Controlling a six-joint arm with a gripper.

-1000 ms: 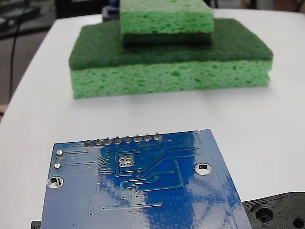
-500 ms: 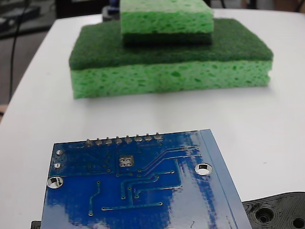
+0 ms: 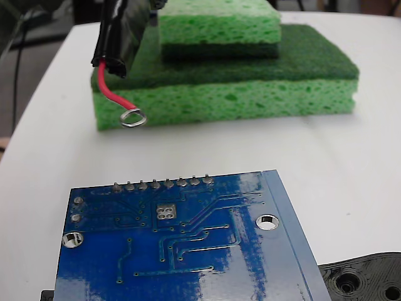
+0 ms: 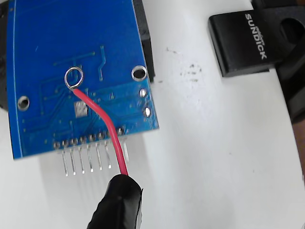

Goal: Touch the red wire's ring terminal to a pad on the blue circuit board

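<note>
- In the fixed view we see the blue circuit board point(image 3: 182, 241) lying flat at the near edge of the white table point(image 3: 351, 163), its row of silver solder dots point(image 3: 161, 184) along the board's far edge.
- Behind it, toward the far edge of the table, we see a large green sponge point(image 3: 225, 88) with a dark scouring top, and a smaller green sponge point(image 3: 218, 28) stacked on it.
- A black-taped holder point(image 3: 119, 34) comes in from the upper left of the fixed view. The red wire point(image 3: 111, 93) leaves its lower end and curves down to the right.
- The ring terminal point(image 3: 133, 118), a small silvery loop, hangs in the air in front of the large sponge's left end, above the table and well apart from the board.
- In the wrist view we see the same wire point(image 4: 102, 121) rising from the black tape point(image 4: 116, 205) at the bottom, crossing the board's pin row point(image 4: 90, 160), with the ring point(image 4: 74, 78) lined up over the board's point(image 4: 71, 43) traces, left of a mounting hole point(image 4: 139, 73).
- We cannot tell how the gripper's fingers stand: only the taped part shows, and no fingers are visible in either view.
- A black perforated plate point(image 3: 366, 279) sits at the table's near right corner in the fixed view; a black block marked SUNDICK point(image 4: 243, 40) lies right of the board in the wrist view.
</note>
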